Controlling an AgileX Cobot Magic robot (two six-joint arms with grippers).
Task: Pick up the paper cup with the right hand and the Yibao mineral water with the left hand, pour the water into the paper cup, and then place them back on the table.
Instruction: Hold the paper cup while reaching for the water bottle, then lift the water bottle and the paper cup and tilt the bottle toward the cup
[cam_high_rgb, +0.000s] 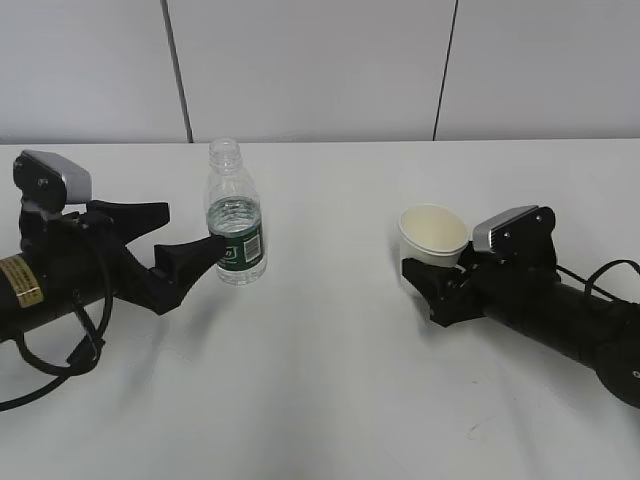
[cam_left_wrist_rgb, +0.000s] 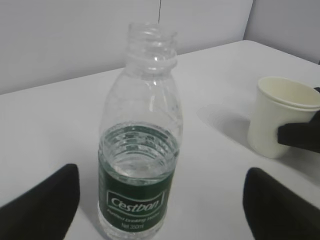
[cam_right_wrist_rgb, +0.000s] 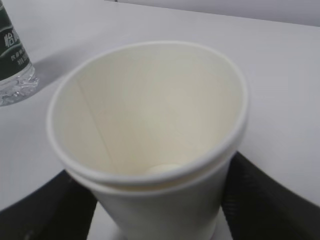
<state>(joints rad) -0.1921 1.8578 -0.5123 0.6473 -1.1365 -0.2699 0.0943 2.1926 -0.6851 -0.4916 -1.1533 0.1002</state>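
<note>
Bottle (cam_high_rgb: 235, 215): upright on tabletop (cam_high_rgb: 330, 380), just ahead of spread left claw (cam_high_rgb: 165, 240) fingers.
Cup (cam_high_rgb: 433, 235): clamped in right claw (cam_high_rgb: 435, 285), tabletop edges well apart.

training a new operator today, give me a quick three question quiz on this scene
1. True or false: the bottle has its cap on.
2. Which claw has its fingers at the sides of the paper cup? A) left claw B) right claw C) neither
3. Fill in: the bottle's label is dark ____.

Key:
1. False. The threaded neck is open, no cap.
2. B. The right claw has a finger on each side of the cup, while the left claw is open, its fingers apart just short of the bottle in the left wrist view.
3. Green, with white lettering.
</note>
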